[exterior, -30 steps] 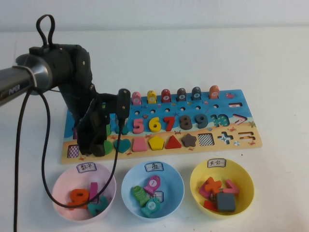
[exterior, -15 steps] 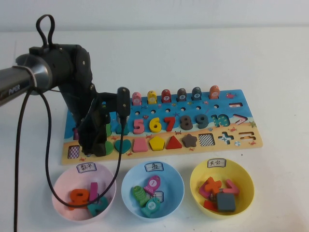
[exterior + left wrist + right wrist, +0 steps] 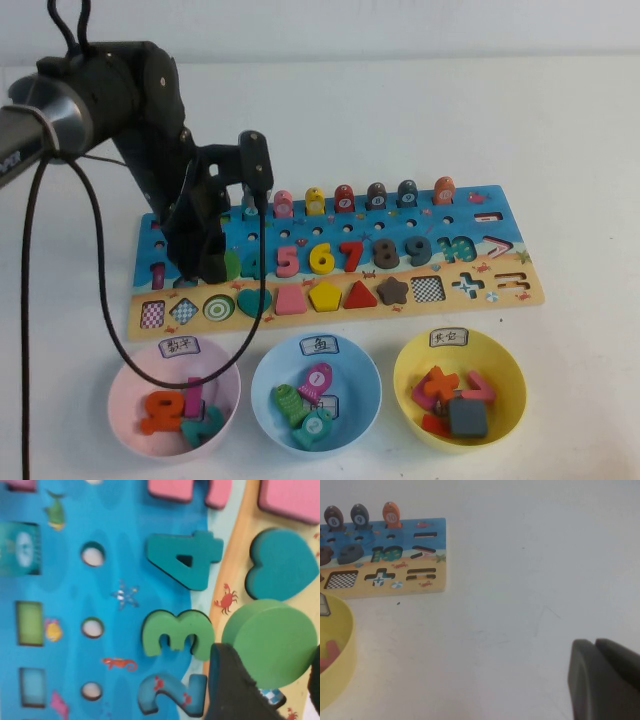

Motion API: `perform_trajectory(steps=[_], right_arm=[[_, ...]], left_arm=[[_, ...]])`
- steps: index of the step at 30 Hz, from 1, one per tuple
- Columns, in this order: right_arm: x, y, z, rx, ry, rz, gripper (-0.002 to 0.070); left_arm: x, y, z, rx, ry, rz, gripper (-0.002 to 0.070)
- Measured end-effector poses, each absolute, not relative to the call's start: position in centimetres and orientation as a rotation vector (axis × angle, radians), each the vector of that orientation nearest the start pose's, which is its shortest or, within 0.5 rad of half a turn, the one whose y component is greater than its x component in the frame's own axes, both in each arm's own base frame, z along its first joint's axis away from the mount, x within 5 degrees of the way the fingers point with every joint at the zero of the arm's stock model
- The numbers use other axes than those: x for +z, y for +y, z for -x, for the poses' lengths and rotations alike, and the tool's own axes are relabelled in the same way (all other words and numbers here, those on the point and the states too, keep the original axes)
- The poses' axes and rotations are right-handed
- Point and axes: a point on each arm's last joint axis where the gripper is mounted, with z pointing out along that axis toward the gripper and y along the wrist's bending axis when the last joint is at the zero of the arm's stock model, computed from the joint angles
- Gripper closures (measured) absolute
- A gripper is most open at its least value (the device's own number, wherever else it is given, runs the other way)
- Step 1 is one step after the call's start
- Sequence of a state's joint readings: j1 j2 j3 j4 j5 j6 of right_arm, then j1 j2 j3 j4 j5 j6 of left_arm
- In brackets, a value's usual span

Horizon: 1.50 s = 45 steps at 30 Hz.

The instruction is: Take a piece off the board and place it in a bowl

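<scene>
Matt painted wooden piece (image 3: 270, 642)

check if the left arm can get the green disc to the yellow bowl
Probably yes, though it is a long reach. The left hand holds the green disc above the board, and only low things lie between it and the yellow bowl. The right hand sits aside over the table.

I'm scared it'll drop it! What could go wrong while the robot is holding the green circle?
The left gripper pinches the green disc near its edge above the board, so it might slip. The yellow bowl lies past the pink bowl and blue bowl, so it could land wrongly. The right gripper hangs over bare table.
</scene>
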<state>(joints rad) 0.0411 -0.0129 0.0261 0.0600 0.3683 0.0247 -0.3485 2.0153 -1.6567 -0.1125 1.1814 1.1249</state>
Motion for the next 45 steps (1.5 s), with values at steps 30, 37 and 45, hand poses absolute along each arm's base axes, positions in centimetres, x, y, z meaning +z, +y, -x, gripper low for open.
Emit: perform_trajectory(steps=[30,37,45], right_arm=[[17.2,0.4,-5.2,0.104,1.864,-0.022,0.0694],[17.2,0.4,-5.2,0.104,1.864,-0.022,0.0694],[17.2,0.4,-5.2,0.104,1.864,-0.022,0.0694]], left_arm=[[23.6,-33.3,-26.7,-0.258,2.202,-2.046,0.0399],[22.4,-34.1,-26.2,-0.322,2.253,-2.037,0.0399],[22.1,-34.2,-26.3,-0.321,2.256,-2.044,0.0399]])
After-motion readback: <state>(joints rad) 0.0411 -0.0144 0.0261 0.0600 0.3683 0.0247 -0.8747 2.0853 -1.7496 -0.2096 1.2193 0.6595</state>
